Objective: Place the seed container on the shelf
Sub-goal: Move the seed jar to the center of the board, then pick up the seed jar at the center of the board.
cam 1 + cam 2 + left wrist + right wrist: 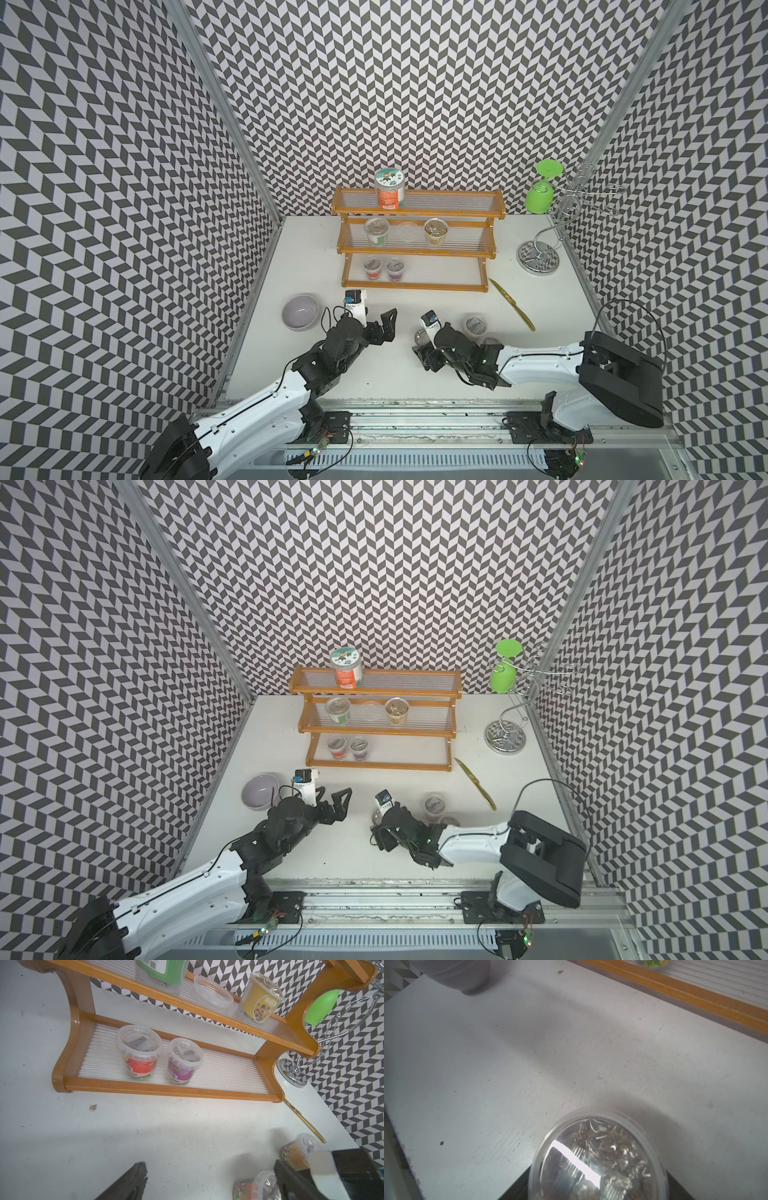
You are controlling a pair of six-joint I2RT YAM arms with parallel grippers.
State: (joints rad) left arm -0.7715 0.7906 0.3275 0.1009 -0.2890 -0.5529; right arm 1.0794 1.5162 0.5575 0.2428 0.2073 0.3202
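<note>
Seed container [421,336] is sitting at the near middle of the worktop [440,303], well apart from the shelf [415,286] and in front of its lowest tier. The right hand [420,348] is reaching around it from the near side. In the right wrist view the clear lid [598,1157] is filling the space just ahead of the camera, with a dark jaw showing on each side of the tub. Whether the jaws are pressing on the wall or only standing beside it, I cannot tell. The left hand [379,316] is hovering to the left with its jaws spread wide, holding nothing.

The tub is looking like thin clear plastic with a snap-on lid and loose seed inside. It is probably going to feel light, smooth and a little springy, and a hard squeeze is risking a buckled wall or a popped lid. The best hold, I judge, is lying across the wall just under the lid's rim, where the plastic is stiffest and the rim is guarding against slip. The lowest tier is offering free room to the right of the two tubs [372,268] standing there.
</note>
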